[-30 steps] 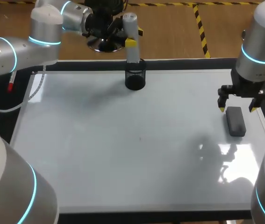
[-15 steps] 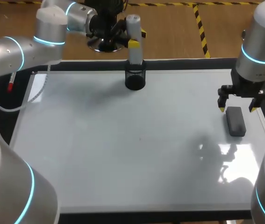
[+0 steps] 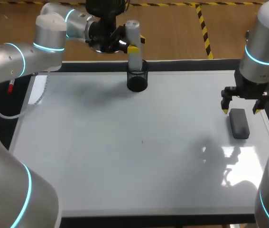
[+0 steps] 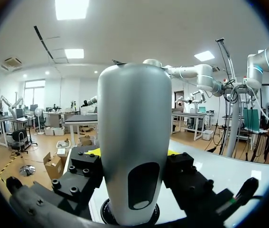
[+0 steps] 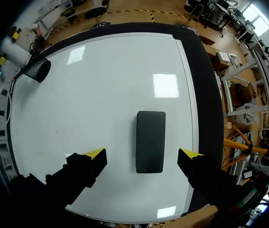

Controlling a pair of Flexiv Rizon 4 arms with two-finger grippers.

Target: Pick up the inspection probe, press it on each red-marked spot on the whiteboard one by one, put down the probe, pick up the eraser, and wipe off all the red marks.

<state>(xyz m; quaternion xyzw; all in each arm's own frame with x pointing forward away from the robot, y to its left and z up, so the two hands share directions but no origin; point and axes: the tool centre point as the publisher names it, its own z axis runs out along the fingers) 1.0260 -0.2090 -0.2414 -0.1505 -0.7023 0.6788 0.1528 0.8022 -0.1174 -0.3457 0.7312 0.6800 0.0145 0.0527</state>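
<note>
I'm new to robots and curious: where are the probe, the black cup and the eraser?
probe [image 3: 133, 31]: head view, its white upper body.
cup [image 3: 137, 83]: head view, its mesh wall.
eraser [image 5: 150, 141]: right wrist view, middle of its top face.

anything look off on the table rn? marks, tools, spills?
One oddity: the whiteboard shows no red marks, only a tiny dark speck near its middle. Otherwise tidy: the probe, leaning slightly, is in the left gripper over the mesh cup; the eraser lies flat under the open right gripper.
</note>
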